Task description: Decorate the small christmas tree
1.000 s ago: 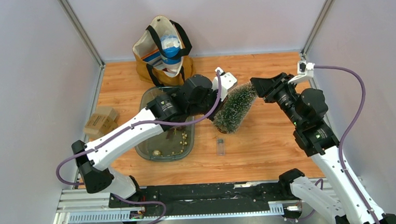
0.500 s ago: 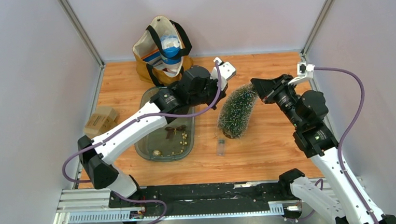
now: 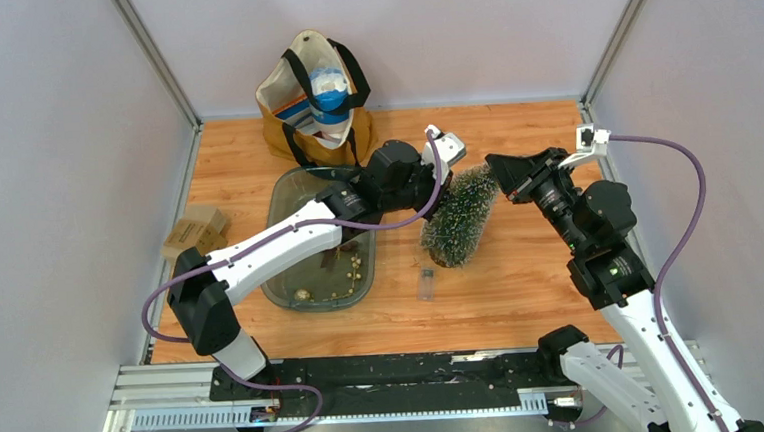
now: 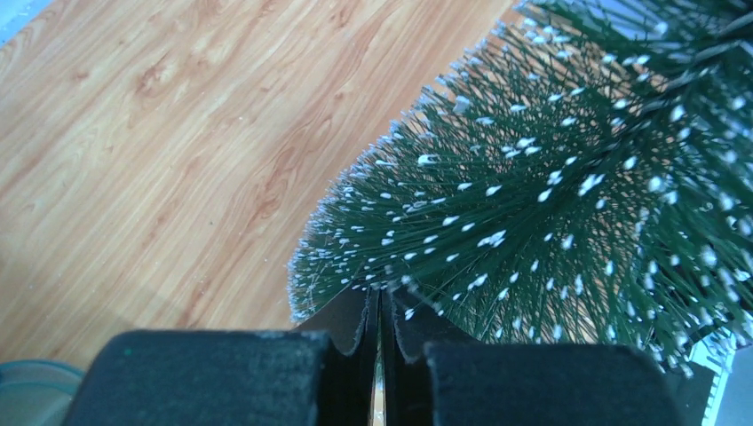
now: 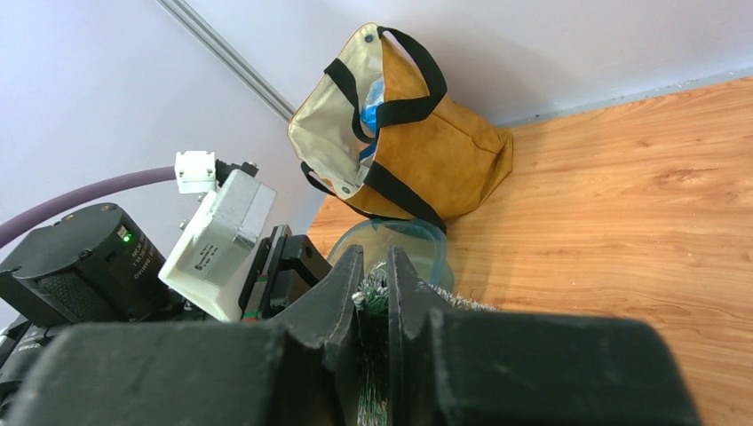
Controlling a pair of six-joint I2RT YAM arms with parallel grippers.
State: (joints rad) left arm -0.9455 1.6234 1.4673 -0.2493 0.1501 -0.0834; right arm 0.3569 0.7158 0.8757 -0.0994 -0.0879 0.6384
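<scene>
The small christmas tree [image 3: 458, 216] leans tilted over the wooden table, its wide base low at the near end and its tip up at the far right. My right gripper [image 3: 496, 172] is shut on that tip; green needles [image 5: 377, 297] show squeezed between its jaws [image 5: 375, 266]. My left gripper [image 3: 435, 191] is shut and sits against the tree's upper left side. In the left wrist view its jaws [image 4: 382, 297] touch the frosted needles [image 4: 550, 204]. Only a thin pale sliver shows between them, and I cannot tell what it is.
A clear tray [image 3: 287, 197] with small ornaments sits left of the tree under the left arm. A tan tote bag [image 3: 316, 100] stands at the back. A small clear vial [image 3: 424, 282] lies near the tree's base. Cardboard boxes [image 3: 196, 232] rest at the table's left edge.
The right gripper has closed on the tree's tip. The left gripper has swung right along the tree's upper side, and the tree's base has shifted slightly right.
</scene>
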